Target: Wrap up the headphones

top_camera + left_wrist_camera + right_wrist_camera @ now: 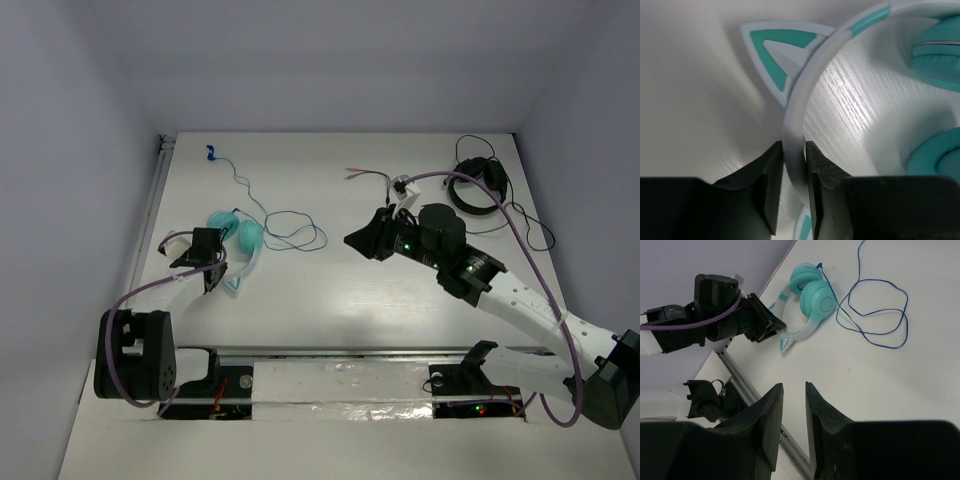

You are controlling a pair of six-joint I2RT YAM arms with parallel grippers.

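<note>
- The headphones (pixel 238 240) lie flat on the left half of the white surface (pixel 330 310), with the two teal ear cups (pixel 812 292) close together.
- The left tool (pixel 794 150) is clamped on the white headband (pixel 802 105). Its wrist view shows one dark finger (pixel 771 175) pressed against each side of the band, with no gap visible.
- The grip sits on the headband's curve just below one cat ear (pixel 772 50), which lies flat on the surface. The tip of a second ear shows between the fingers at the bottom of that view.
- In the top view the left tool is at the near-left side of the headphones, with the ear cups on its far-right side.
- The thin dark-blue cable (pixel 290 232) leaves the ear cups and lies in loose, overlapping loops to their right. It then runs toward the far-left corner, where the small blue plug (pixel 211 152) rests on the surface.
- The right tool (pixel 794 390) is held above the middle of the surface, well apart from the headphones and pointing toward them. Its jaws stand a narrow way apart with nothing between them.
- A pair of black headphones (pixel 478 185) lies at the far-right corner.
- A loose black cable (pixel 365 174) with reddish ends lies near the far edge, beyond the right tool.
</note>
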